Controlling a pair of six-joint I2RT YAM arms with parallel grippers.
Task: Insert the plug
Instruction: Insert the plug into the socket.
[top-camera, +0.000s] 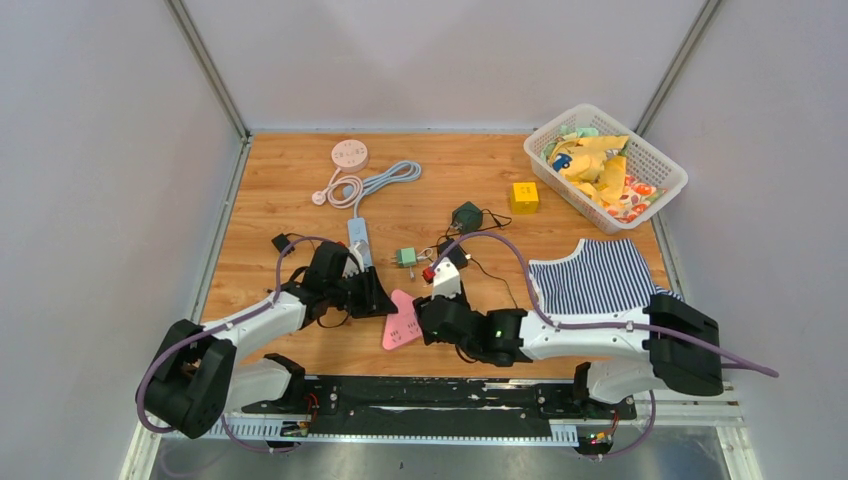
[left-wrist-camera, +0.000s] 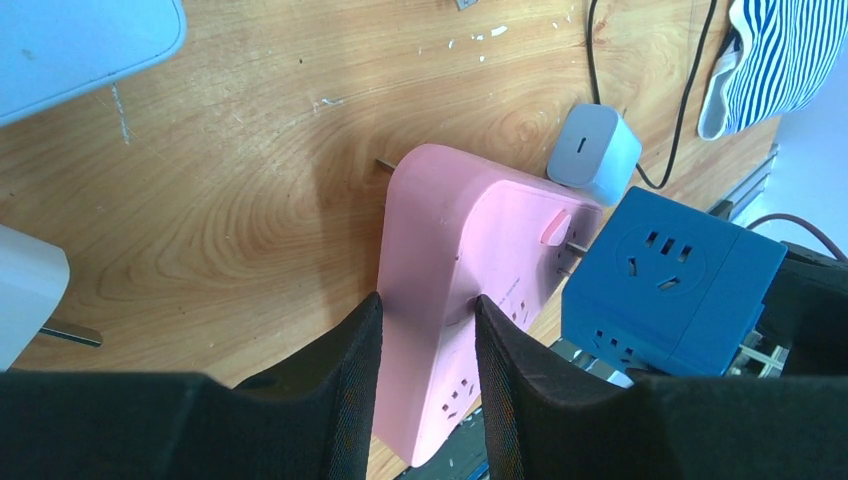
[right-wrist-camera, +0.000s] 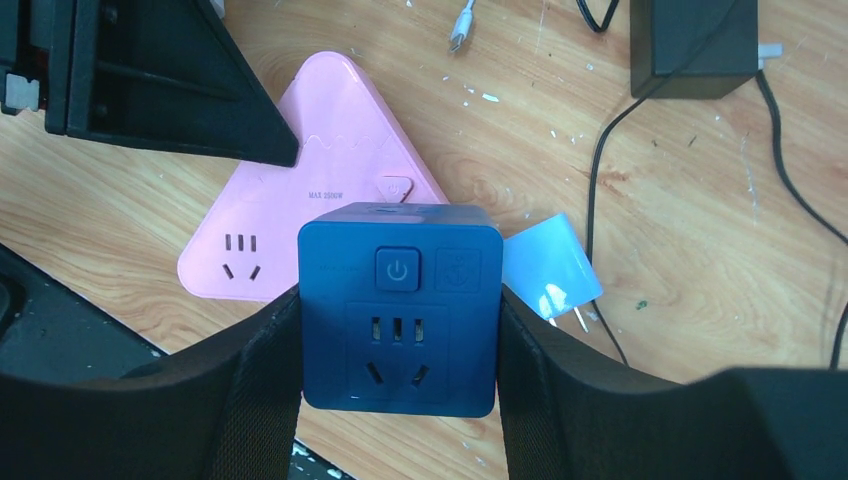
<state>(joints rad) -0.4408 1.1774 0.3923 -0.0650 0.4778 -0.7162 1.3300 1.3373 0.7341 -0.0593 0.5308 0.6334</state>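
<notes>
Right hand (right-wrist-camera: 398, 305): clamped on both sides of a dark blue plastic cube socket (left-wrist-camera: 665, 280), centre of the right wrist view.
Left hand (left-wrist-camera: 428, 300): fingers straddle an edge of a pink triangular plastic power strip (right-wrist-camera: 290, 200); cannot tell whether they pinch it.
Cube: just beside the strip, metal pins showing between them.
Strip: lower centre of the top view, between both hands.

Two pink sockets (right-wrist-camera: 330, 200), one blue cube socket (right-wrist-camera: 400, 310), one basket (top-camera: 648, 150).
</notes>
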